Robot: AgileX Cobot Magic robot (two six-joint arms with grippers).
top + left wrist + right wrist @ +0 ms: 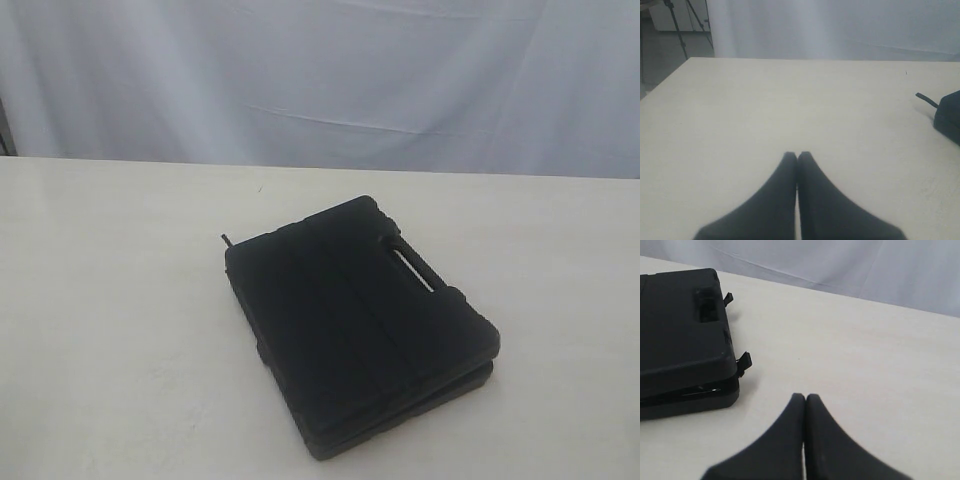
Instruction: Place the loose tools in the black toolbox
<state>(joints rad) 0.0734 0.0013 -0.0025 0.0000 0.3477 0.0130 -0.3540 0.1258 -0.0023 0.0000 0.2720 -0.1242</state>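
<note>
Black toolbox (360, 325) lies flat, lid down, well in from the table's (120, 300) far edge, its latches (744, 362) undone. No loose tools show, so they are probably inside. Left gripper (797, 156) and right gripper (805, 397) hover pinched together, empty, clear of it.

Black toolbox (350, 320), lid down with a thin gap, flat on pale table (120, 300), handle slot rightward

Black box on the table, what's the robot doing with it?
Nothing right now. The black toolbox lies on the table with its lid down, though one edge looks not quite flush. The left hand and the right hand are both shut, empty, and apart from the box.
</note>
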